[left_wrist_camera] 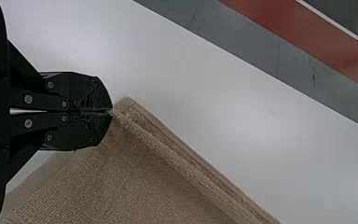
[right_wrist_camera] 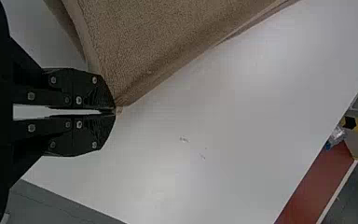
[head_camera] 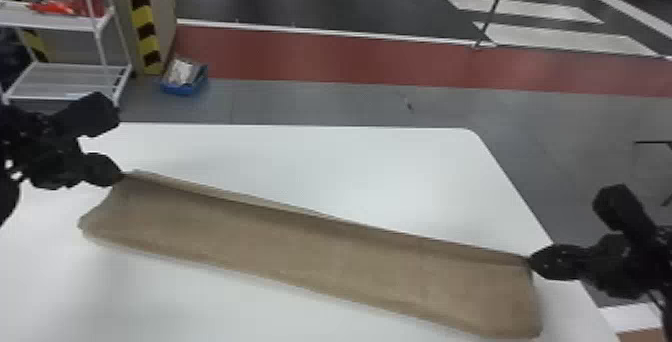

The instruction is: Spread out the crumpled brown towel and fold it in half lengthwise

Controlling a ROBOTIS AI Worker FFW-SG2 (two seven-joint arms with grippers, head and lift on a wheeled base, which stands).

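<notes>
The left pincer (head_camera: 121, 177) has its two black fingers (left_wrist_camera: 81, 135) closed on a corner of the brown towel (left_wrist_camera: 135, 186). From the tips, a raised ridge runs along the towel's far edge, with another strip of cloth just beyond it. White bench (left_wrist_camera: 214, 98) lies farther out, then grey floor (left_wrist_camera: 261, 46), a red band (left_wrist_camera: 284, 23) and a white line (left_wrist_camera: 335, 24).

"Make out the red stuff (head_camera: 65, 7) on the rack (head_camera: 75, 23)?"
"No, too blurred. Same for the contents (head_camera: 181, 72) of the blue bin (head_camera: 184, 88)."
"And the brown towel (head_camera: 325, 251)?"
"Can't see the bits pinched inside the left gripper (head_camera: 121, 174) and right gripper (head_camera: 530, 261)."
"Follow the white table (head_camera: 300, 161)?"
"No, lose it past the head view's left and bottom edges."
</notes>
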